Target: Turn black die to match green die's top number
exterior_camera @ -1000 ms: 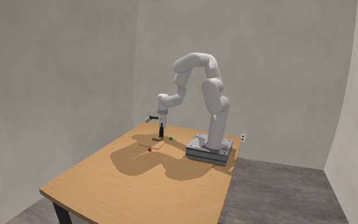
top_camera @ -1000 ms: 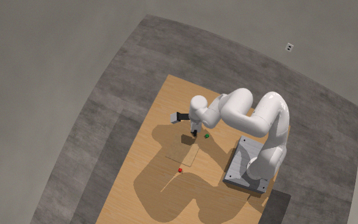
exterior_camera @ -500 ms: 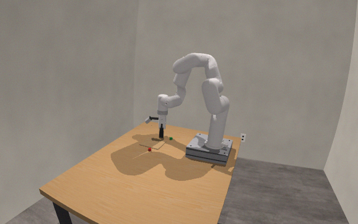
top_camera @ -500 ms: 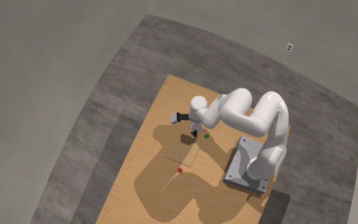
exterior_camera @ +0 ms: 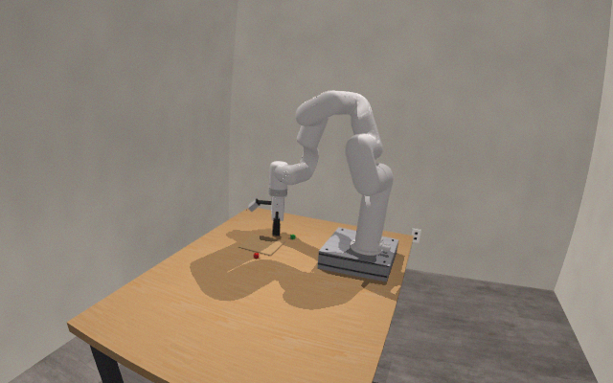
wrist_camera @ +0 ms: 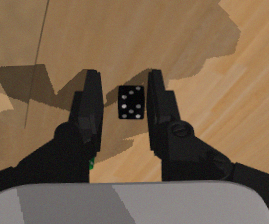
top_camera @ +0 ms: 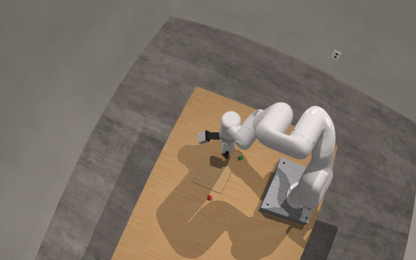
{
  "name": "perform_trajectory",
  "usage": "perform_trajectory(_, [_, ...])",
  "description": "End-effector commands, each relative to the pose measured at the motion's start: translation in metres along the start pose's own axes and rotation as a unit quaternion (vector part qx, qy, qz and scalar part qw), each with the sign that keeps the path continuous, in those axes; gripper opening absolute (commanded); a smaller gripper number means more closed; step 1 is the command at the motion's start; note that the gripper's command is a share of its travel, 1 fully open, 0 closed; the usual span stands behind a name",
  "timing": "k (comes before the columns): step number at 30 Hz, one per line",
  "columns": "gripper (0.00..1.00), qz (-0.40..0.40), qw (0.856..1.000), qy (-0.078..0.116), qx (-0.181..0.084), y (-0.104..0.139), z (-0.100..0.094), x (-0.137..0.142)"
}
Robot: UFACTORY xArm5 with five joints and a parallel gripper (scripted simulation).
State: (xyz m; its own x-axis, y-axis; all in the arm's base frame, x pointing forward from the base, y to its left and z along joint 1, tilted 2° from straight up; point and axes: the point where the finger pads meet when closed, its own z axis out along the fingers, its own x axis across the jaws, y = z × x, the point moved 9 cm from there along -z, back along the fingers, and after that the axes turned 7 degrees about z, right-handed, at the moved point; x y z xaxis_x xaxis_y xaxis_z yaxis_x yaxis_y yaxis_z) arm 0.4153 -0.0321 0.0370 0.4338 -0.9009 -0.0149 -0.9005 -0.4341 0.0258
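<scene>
The black die [wrist_camera: 131, 102] lies between my fingers in the wrist view, with a gap on each side. It seems to have five pips on top and three on the side towards the camera. My gripper [top_camera: 225, 156] [exterior_camera: 276, 235] [wrist_camera: 124, 88] is partly open, low over the table, and touches nothing that I can see. The thin wood-coloured mat [top_camera: 222, 183] [exterior_camera: 270, 250] [wrist_camera: 10, 40] lies left of its edge line in the wrist view; the die is off it. The green die [top_camera: 240, 157] [exterior_camera: 292, 236] [wrist_camera: 91, 163] is largely behind a finger in the wrist view; its number is unreadable.
A red die [top_camera: 209, 197] [exterior_camera: 256, 256] lies on the table [top_camera: 146, 224] [exterior_camera: 196, 335], outside the mat's near edge. The arm's grey base block [top_camera: 271, 199] [exterior_camera: 359, 266] stands to the right. The arm's shadow covers much of the mat.
</scene>
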Motion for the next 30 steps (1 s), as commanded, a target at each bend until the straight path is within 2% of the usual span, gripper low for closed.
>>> perform_trajectory(1, [0.31, 0.0, 1.0, 0.001, 0.001, -0.0009, -0.001, 0.0005])
perform_trajectory(12, [0.31, 0.0, 1.0, 0.001, 0.001, -0.0009, -0.001, 0.0005])
perform_trajectory(13, [0.11, 0.0, 1.0, 0.001, 0.001, -0.0009, -0.001, 0.0005])
perform_trajectory(30, [0.11, 0.0, 1.0, 0.001, 0.001, -0.0009, -0.001, 0.0005])
